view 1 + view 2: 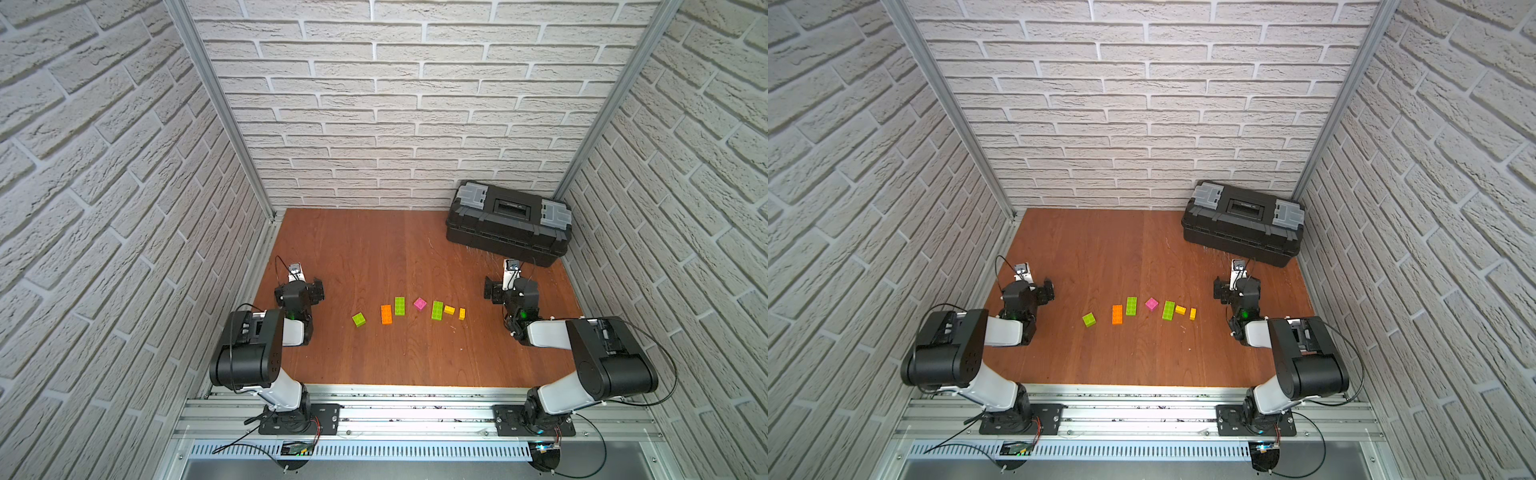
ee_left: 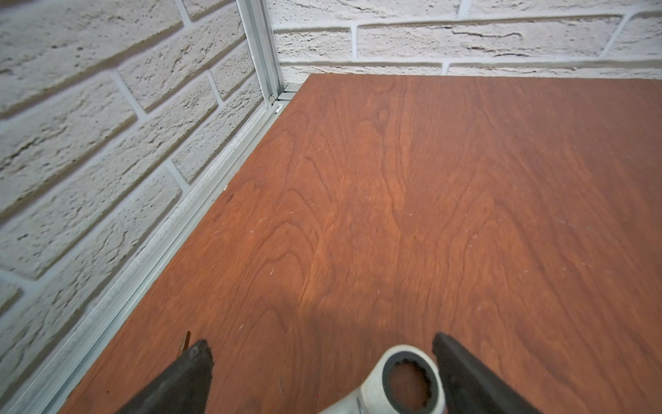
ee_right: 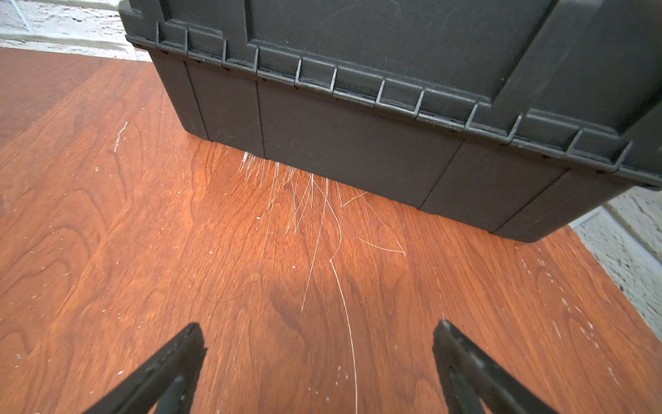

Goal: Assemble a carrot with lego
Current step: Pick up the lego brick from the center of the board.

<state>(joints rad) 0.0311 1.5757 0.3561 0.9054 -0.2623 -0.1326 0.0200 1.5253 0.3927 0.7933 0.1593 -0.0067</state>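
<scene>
The lego lies as several loose bricks in a curved row on the wooden table (image 1: 374, 249), none joined, so no carrot is in view. From left to right: lime green (image 1: 358, 319), orange (image 1: 386, 314), lime green (image 1: 400, 306), pink (image 1: 420, 304), lime green (image 1: 437, 310), and two small yellow ones (image 1: 449, 309) (image 1: 461, 313). The row shows in both top views, with its orange brick (image 1: 1117, 314) and pink brick (image 1: 1151, 304). My left gripper (image 1: 311, 289) (image 2: 321, 344) stands open, left of the row. My right gripper (image 1: 498, 291) (image 3: 320, 329) stands open, right of the row, over bare wood.
A shut black toolbox (image 1: 507, 224) (image 3: 358, 107) fills the back right corner, just beyond my right gripper. The ring end of a metal wrench (image 2: 410, 380) lies between my left fingers, close to one finger (image 2: 462, 369). Brick walls enclose three sides.
</scene>
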